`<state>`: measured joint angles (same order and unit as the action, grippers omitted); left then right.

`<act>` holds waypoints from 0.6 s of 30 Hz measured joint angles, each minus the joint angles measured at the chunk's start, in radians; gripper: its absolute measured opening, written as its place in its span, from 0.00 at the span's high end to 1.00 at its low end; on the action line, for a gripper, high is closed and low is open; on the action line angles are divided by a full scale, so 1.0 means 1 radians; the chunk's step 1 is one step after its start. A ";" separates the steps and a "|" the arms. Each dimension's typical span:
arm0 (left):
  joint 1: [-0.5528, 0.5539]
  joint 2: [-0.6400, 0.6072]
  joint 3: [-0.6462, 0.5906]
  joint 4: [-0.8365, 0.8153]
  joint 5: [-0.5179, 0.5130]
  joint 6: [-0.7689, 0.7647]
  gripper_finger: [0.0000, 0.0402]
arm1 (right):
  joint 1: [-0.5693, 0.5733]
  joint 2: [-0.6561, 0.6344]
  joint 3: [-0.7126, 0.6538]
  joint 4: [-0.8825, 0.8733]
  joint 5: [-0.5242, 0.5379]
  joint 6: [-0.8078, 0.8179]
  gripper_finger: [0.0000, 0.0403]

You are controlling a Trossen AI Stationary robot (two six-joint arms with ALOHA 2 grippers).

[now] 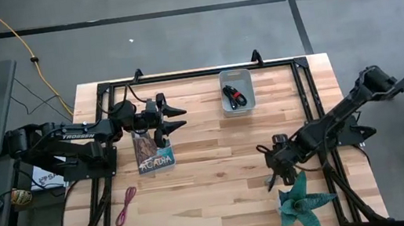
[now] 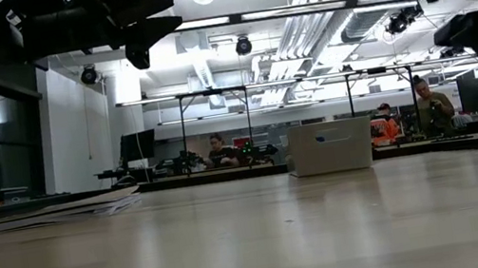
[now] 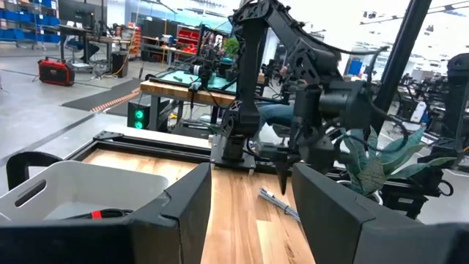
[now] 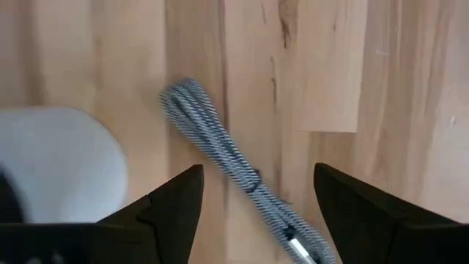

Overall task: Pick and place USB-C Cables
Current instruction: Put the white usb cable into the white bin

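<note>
Task status: partly complete, judged from the layout. Two USB-C cables, a black cable (image 1: pixel 232 91) and a red-and-black cable (image 1: pixel 239 99), lie coiled inside the grey bin (image 1: pixel 226 108) at the far side of the worktop (image 1: pixel 217 166). A maroon-pink cable (image 1: pixel 126 205) lies loose on the bare wood near the front left corner, well apart from the bin and from both arms; it remains to be placed. The right gripper (image 4: pixel 256 202) hangs over the front right area, fingers (image 4: pixel 172 202) spread and empty, pointing down at a grey braided cable (image 4: pixel 220 158) lying as a tight elongated bundle on the wood, with a metal plug showing at one end. This grey bundle appears to be the step in hand. The left gripper (image 1: pixel 175 119) hovers beside a book (image 1: pixel 153 153) at the left, fingers released, holding nothing. Materials: the worktop is pale butcher-block wood with visible plank joints and grain; the bin is smooth, rigid, rectangular plastic with rounded corners; the cables are thin and flexible, and the grey one has a woven, ribbed sleeve. A teal plant-like object (image 1: pixel 302 203) stands near the front right edge
</note>
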<state>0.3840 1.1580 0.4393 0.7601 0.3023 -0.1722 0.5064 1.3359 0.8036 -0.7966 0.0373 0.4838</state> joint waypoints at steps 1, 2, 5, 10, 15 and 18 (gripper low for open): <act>0.000 0.000 0.000 0.000 0.000 0.000 0.58 | 0.000 0.013 0.000 0.000 0.006 -0.014 0.38; 0.000 0.000 0.000 0.000 0.000 0.000 0.58 | 0.000 0.027 0.000 -0.001 0.008 -0.026 0.38; 0.000 0.000 0.000 0.000 0.000 0.000 0.58 | 0.000 0.075 0.000 -0.004 0.010 -0.067 0.38; 0.000 0.000 0.000 0.000 0.000 0.000 0.58 | 0.000 0.157 0.000 -0.007 0.000 -0.093 0.38; 0.000 0.000 0.000 0.000 0.000 0.000 0.58 | 0.000 0.223 0.000 -0.007 -0.047 -0.124 0.38; 0.001 0.000 0.000 0.000 0.000 0.000 0.58 | 0.000 0.257 0.000 -0.007 -0.047 -0.140 0.38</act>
<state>0.3847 1.1580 0.4393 0.7601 0.3023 -0.1722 0.5068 1.5928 0.8036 -0.8040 -0.0098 0.3441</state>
